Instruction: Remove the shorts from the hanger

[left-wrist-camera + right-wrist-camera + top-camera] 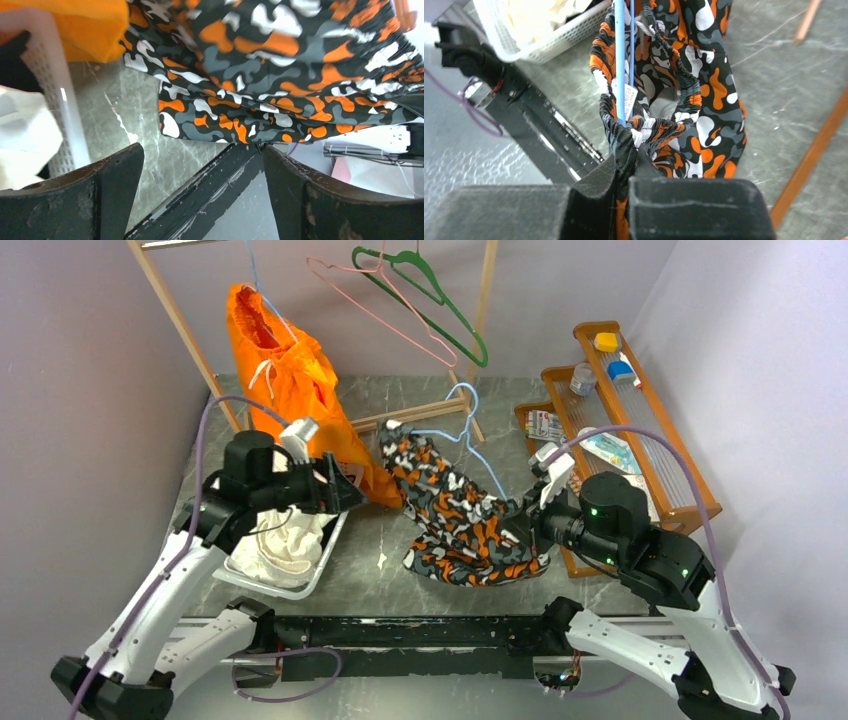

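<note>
The bright orange shorts (275,360) hang from a light blue hanger (262,302) on the wooden rail at the back left, white drawstring showing, their lower edge reaching the table. My left gripper (340,490) stands open beside that lower edge; in the left wrist view the orange fabric (65,25) lies at the top left and nothing is between the fingers (115,195). My right gripper (535,502) is shut on the gathered waistband of a camouflage-print garment (704,115) that hangs from it above the table, threaded on another blue hanger (620,60).
A white basket (322,558) holding a white garment (280,540) sits under my left arm. Pink (385,320) and green (440,300) hangers dangle from the rail. A wooden shelf (640,430) with small items stands at the right. A black rail (400,632) runs along the near edge.
</note>
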### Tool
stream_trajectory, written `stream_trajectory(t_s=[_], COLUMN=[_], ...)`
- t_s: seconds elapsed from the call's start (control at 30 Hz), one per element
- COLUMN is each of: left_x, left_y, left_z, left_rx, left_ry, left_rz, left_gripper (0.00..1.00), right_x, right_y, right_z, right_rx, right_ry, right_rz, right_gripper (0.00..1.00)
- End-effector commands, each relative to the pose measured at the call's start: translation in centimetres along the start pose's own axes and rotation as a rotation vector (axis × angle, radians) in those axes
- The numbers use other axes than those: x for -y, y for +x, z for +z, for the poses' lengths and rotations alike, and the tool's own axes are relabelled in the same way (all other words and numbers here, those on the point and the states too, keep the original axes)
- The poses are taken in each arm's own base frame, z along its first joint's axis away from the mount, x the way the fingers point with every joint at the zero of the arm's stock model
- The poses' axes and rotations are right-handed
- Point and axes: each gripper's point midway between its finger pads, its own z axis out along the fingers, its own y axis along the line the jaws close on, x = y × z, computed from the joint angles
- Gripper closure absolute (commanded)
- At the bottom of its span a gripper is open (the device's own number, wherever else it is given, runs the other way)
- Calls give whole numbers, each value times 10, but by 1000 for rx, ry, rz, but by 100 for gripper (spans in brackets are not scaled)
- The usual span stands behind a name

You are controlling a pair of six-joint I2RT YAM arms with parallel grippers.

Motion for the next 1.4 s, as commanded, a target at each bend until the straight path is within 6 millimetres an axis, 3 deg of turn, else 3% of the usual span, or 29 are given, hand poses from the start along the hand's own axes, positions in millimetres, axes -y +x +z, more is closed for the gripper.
stream_trajectory(t_s=[0.0,0.03,0.13,0.3,0.57,0.67,0.93,1.07,1.13,1.33,1.37], left_x=[15,22,39,53,14,9,-13,-17,-20,-22,-22], left_y=[-13,-16,-23,-31,-1,4,33,35,34,26,25], left_z=[11,11,10,8,36,44,65,69,71,73,72], left_rx=[72,88,122,175,40,22,-67,-79,-78,-59,-55], left_ry=[-34,-20,27,69,-111,-157,-282,-329,-346,-381,-381], left_rz=[45,46,45,9,-102,-89,-79,-68,-60,-51,-49], left_gripper=[8,8,7,6,9,11,31,38,48,54,60], right_x=[-23,-24,-33,-35,-45,-47,-48,-46,-48,-54,-55], right_y=[26,38,40,57,77,84,88,86,85,97,96], right_z=[8,14,16,28,56,62,64,62,59,48,46], right_rx=[-93,-131,-150,-132,-142,-156,-146,-129,-121,-170,-162], right_ry=[-132,-138,-189,-200,-282,-297,-305,-295,-309,-356,-363], right_rz=[39,48,52,95,81,83,85,87,83,64,60], right_gripper=[100,100,100,100,100,100,100,100,100,100,100])
